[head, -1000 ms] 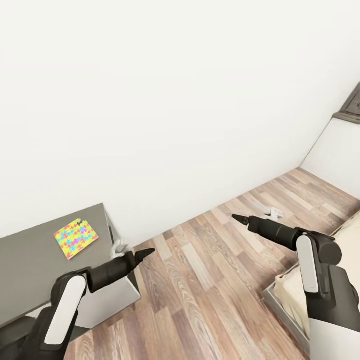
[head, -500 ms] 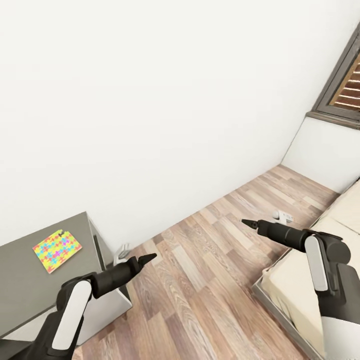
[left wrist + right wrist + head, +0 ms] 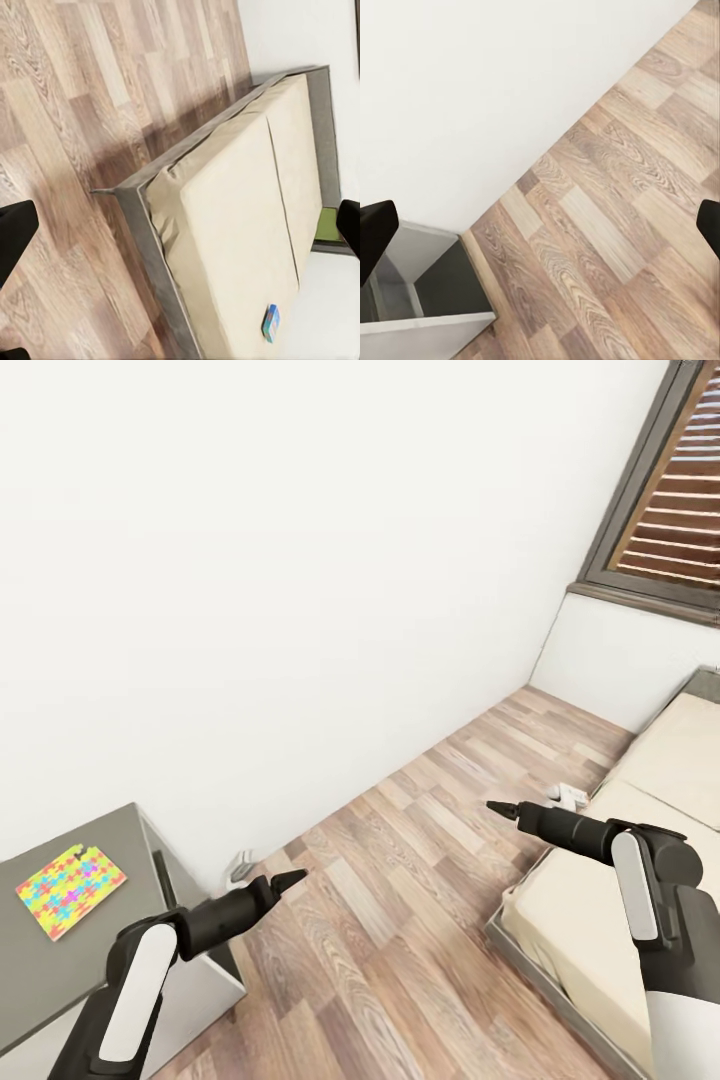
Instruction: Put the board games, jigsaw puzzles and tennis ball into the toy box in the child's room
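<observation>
Wood-grain planks cover the floor [image 3: 400, 920] between a grey bench [image 3: 60, 970] and a bed [image 3: 640, 830], with a plain white wall [image 3: 300, 560] behind both. In the head view the bench sits at the left side of the floor, and a brightly coloured jigsaw puzzle [image 3: 70, 876] lies flat on its top, near the edge that faces the wall. The bed stands across the floor from the bench, a cream mattress in a grey frame, under a dark-framed window with slatted blinds [image 3: 665, 500]. The small white shape just beside the right tool is part of the robot's own arm.

The left tool [image 3: 290, 879] hangs over the floor just beside the bench's corner, empty. In the left wrist view its dark fingertips [image 3: 15, 236] sit at opposite edges of the picture, well apart, with the bed between them. On that mattress, near its far end, rests a small blue-edged board game [image 3: 271, 322].

The right tool [image 3: 497, 809] is held out over the floor just beside the bed, also empty. In the right wrist view its fingertips [image 3: 376, 229] stand wide apart, looking across the floor to the bench's open side [image 3: 420, 292] against the wall.
</observation>
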Robot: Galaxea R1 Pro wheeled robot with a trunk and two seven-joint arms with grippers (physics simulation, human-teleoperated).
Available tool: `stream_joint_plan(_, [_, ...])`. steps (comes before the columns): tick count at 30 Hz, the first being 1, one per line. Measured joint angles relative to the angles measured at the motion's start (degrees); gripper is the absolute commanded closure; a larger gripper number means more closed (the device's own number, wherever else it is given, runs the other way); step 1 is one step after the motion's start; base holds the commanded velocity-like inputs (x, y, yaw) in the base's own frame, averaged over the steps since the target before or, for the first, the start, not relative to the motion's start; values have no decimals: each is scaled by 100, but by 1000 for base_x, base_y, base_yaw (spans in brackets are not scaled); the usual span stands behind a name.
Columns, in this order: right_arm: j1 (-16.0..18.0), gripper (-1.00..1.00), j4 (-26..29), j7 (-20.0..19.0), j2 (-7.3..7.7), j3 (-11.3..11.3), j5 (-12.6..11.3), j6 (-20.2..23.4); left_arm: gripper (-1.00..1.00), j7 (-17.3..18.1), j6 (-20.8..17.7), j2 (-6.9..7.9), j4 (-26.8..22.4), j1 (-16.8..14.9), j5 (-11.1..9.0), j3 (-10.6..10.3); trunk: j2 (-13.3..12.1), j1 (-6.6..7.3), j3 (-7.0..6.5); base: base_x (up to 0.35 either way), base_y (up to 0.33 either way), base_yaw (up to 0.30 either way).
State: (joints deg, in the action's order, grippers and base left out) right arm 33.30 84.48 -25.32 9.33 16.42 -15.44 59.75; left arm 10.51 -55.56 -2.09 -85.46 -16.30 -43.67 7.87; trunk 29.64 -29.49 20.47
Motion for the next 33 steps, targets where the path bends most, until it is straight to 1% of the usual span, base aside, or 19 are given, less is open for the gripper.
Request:
stream_joint_plan(13, [-11, -100, -17, 2, 7, -4, -9, 0, -100, -43, -10, -3, 54, -9, 17, 16, 523, -286, 137, 0, 0, -189])
stream_joint_plan(20, [-20, -100, -19, 3, 6, -5, -19, 1, -100, -21, -15, -2, 305, -60, 14, 31, 804, -440, 210, 0, 0, -182])
stream_joint_plan(33, [-32, -100, -14, 3, 3, -5, -20, 1, -100, -1, -17, -3, 485, -109, 7, 52, 1326, -726, 344, 0, 0, -180])
